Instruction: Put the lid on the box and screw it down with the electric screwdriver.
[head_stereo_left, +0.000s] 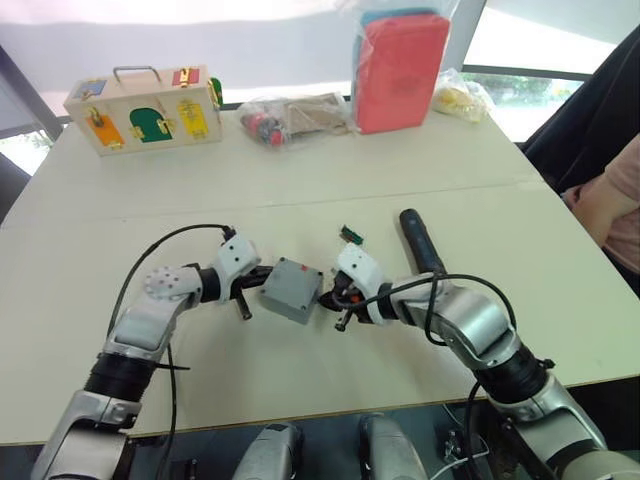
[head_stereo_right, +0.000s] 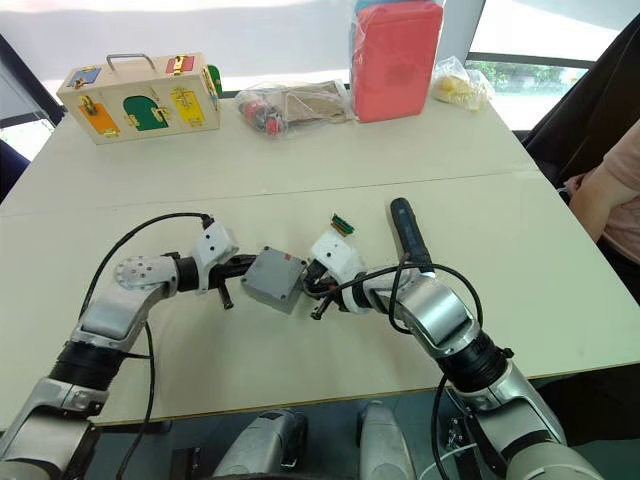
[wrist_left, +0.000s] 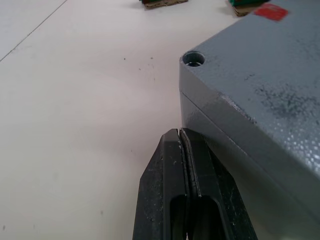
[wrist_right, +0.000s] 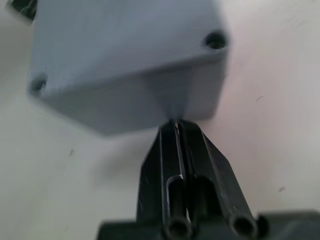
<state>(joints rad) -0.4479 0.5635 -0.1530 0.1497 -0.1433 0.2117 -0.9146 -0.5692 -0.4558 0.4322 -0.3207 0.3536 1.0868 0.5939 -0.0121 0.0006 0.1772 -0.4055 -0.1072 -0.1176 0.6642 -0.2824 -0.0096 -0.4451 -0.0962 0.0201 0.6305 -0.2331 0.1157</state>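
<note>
The grey lid sits on top of the grey box in the middle of the table, and a seam runs between them. The left wrist view shows the lid with a screw hole in its corner above the box wall. My left gripper is shut, with its tip against the box's left side. My right gripper is shut too, its tip touching the box's right corner edge. The black electric screwdriver lies on the table just behind my right wrist, with nothing holding it.
At the back of the table stand a wooden box with coloured doors, a bag of parts, a red pack in plastic and a yellow bag. A small green part lies behind the box. A person sits at the right.
</note>
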